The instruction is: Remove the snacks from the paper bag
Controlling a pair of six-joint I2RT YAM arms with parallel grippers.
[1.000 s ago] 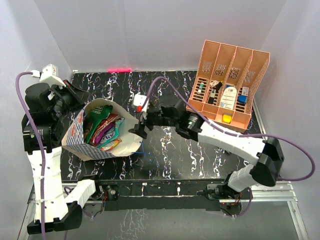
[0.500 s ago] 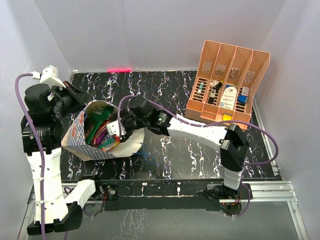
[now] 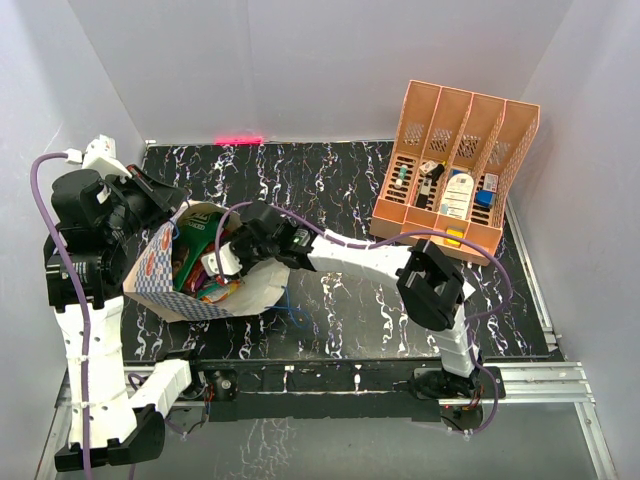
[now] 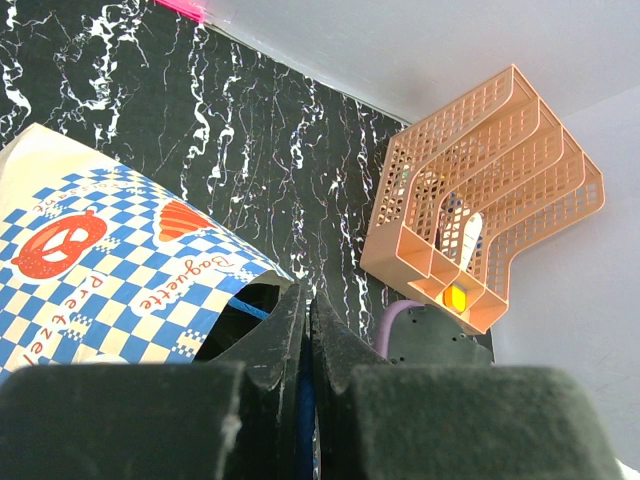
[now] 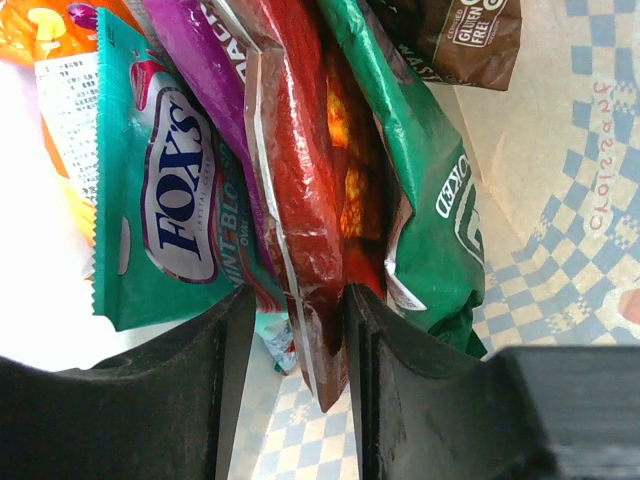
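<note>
The paper bag lies on its side at the left with its mouth facing right, and the snacks show inside. My left gripper is shut on the bag's blue cord handle at the upper rim. My right gripper reaches into the bag's mouth. Its jaws stand partly closed around the lower edge of the red-brown chip bag, with a gap left at the left finger. Beside it lie a teal packet, a purple one, a green one and a dark brown one.
The salmon-orange file rack stands at the back right with small bottles and a yellow block in it. The black marbled table runs between bag and rack. My right arm's purple cable loops over it.
My right arm has swung left from the bag's mouth into the bag, and its jaws have narrowed around the red-brown chip bag. The left gripper has kept its hold on the handle.
</note>
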